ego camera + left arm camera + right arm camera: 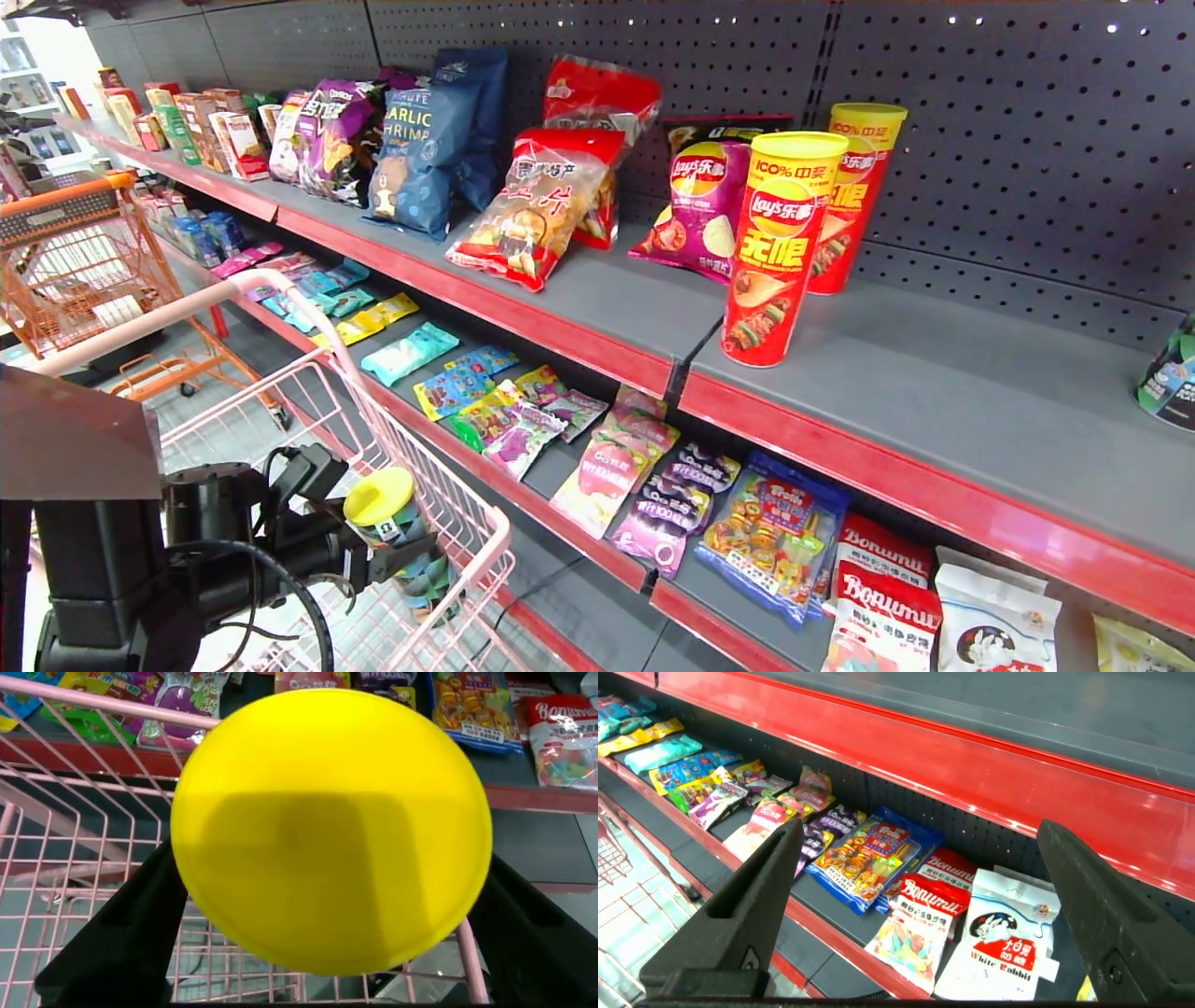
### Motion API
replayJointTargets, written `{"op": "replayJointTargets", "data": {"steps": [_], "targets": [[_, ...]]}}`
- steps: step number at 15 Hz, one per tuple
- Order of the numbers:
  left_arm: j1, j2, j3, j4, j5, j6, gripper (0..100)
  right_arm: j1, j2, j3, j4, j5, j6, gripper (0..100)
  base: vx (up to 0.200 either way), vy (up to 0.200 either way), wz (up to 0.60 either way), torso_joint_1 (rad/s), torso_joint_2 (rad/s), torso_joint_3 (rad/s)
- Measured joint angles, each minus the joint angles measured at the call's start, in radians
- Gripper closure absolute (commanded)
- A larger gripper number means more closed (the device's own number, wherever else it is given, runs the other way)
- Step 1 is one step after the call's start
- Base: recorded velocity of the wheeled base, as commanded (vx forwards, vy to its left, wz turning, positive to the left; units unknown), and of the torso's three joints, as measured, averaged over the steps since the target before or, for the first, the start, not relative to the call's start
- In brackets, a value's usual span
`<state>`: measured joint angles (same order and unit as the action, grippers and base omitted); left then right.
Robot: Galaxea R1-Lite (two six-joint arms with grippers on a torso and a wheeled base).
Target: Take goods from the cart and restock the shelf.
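Down in the pink cart (471, 532), the left gripper (411, 560) has its black fingers (112, 943) open on either side of a can (392, 525), which stands upright just inside the cart's front corner. From the left wrist view the yellow lid (332, 831) covers nearly everything below it, so the can's body is hidden there, and the fingers show as dark wedges at both sides. From the head view the lower half of the can shows below the gripper's finger, and its label is too small to make out.

Over on the other side, the right gripper (920, 831) hangs with its two fingers (738, 924) spread wide apart and nothing between them. It faces the lower shelf (822, 943), where a blue candy bag (868, 854), a red-and-white packet (924, 905) and a white bag (1008, 943) lie side by side.

Above that, the top shelf (934, 392) carries two tall red tubes (780, 247), one just behind the other, with a bare grey stretch to their right. Chip bags (537, 210) lean further along to the left. A green item (1172, 383) at the shelf's far right is cut off by the picture's edge. An orange cart (75, 261) stands behind the pink one.
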<state>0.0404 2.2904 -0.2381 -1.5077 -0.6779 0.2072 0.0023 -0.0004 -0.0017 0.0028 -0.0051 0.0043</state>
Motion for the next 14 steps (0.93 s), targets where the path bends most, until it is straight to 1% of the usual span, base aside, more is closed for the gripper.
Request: {"op": "replayJointTargets", "data": {"steps": [6, 7, 11, 14], "targets": [[-0.016, 0.023, -0.023, 0.0, 0.003, 0.0, 0, 0.001, 0.0, 0.0, 0.0, 0.0, 0.0, 0, 0.0, 0.0, 0.0, 0.0, 0.0, 0.0], [-0.019, 0.03, -0.029, 0.0, 0.003, 0.001, 100, 0.001, 0.0, 0.0, 0.0, 0.0, 0.0, 0, 0.0, 0.0, 0.0, 0.0, 0.0, 0.0], [-0.02, 0.051, -0.047, -0.003, -0.01, 0.002, 100, 0.0, 0.0, 0.0, 0.0, 0.0, 0.0, 0, 0.0, 0.0, 0.0, 0.0, 0.0, 0.0], [-0.02, 0.054, -0.049, -0.003, -0.004, 0.007, 100, 0.0, 0.0, 0.0, 0.0, 0.0, 0.0, 0, 0.0, 0.0, 0.0, 0.0, 0.0, 0.0]]}}
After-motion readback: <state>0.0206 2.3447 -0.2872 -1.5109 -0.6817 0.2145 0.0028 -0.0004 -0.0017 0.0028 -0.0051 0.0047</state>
